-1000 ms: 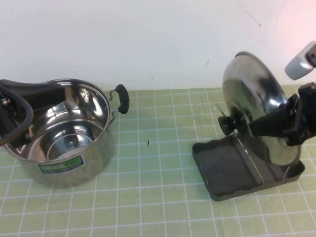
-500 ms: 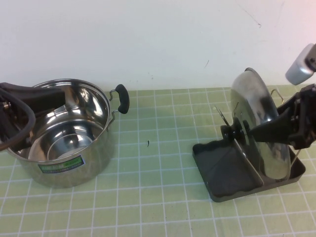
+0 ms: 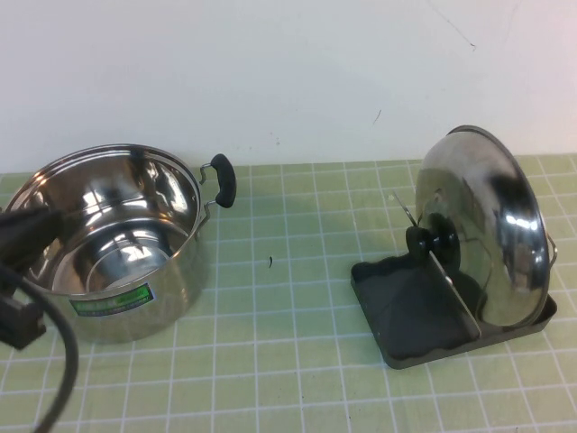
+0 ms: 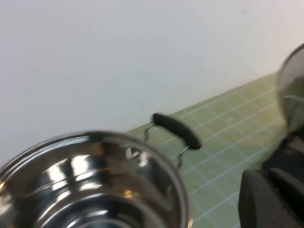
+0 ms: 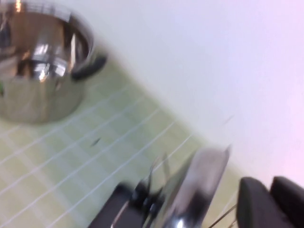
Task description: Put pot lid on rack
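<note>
The pot lid (image 3: pixel 482 234) stands on edge in the rack (image 3: pixel 406 316), leaning on a wire divider (image 3: pixel 453 293), its black knob (image 3: pixel 431 242) facing left. Nothing holds it. It also shows, blurred, in the right wrist view (image 5: pixel 194 185) and at the edge of the left wrist view (image 4: pixel 292 90). My right gripper (image 5: pixel 270 183) is out of the high view; its fingers sit close together and empty, back from the lid. My left gripper (image 4: pixel 267 173) looks shut and empty beside the pot; its arm (image 3: pixel 18 236) shows at the left edge.
The deep steel pot (image 3: pixel 117 244) with black handles and a green label stands open at the left, also in the left wrist view (image 4: pixel 85 180). A black cable (image 3: pixel 63 370) hangs at the front left. A white wall backs the green tiled table.
My right gripper has let go of the lid's knob and drawn back out of the high view. The lid now stands alone in the rack. My left arm has pulled back off the pot.
</note>
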`<action>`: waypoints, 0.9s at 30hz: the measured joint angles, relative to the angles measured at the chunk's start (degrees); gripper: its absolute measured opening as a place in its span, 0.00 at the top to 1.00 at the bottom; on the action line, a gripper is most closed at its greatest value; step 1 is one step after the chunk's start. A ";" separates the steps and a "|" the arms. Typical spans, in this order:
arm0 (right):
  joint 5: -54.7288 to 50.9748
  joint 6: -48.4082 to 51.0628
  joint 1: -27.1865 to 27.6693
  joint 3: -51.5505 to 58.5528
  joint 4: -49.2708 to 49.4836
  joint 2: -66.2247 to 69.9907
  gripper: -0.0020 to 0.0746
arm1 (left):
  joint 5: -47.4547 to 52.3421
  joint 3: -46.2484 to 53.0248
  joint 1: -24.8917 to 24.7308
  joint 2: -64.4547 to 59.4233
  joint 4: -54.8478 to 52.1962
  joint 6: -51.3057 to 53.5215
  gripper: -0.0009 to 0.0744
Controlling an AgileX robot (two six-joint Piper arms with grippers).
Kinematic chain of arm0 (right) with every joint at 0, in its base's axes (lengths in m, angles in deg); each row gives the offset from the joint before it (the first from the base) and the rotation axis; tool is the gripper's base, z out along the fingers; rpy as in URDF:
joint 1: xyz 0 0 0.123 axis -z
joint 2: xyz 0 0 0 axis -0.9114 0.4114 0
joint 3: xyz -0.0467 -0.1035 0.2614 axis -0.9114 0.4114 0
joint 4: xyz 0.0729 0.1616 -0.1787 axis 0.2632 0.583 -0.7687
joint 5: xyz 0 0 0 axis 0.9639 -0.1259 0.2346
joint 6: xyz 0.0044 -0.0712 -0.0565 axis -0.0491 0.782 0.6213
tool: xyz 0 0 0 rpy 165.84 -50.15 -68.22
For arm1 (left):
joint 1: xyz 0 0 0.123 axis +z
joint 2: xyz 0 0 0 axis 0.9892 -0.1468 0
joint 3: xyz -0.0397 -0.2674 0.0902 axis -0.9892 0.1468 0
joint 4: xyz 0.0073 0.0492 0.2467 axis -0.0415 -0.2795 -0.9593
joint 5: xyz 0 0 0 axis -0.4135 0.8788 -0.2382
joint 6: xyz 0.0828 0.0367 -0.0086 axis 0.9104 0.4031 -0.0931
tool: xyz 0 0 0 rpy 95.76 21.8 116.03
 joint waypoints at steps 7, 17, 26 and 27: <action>7.48 6.10 0.00 11.70 8.75 -13.97 0.97 | 16.30 9.60 0.00 13.14 0.00 -2.31 0.99; 12.56 29.07 0.00 38.32 38.75 -29.17 0.98 | 30.78 17.34 0.00 21.56 1.12 -3.46 0.99; 14.03 32.61 0.00 41.78 43.78 -32.88 0.98 | 24.77 23.71 -4.56 21.56 8.25 -13.37 0.99; 14.15 32.61 0.00 41.83 43.90 -32.88 0.98 | 24.61 24.24 -4.56 21.56 8.37 -12.02 0.99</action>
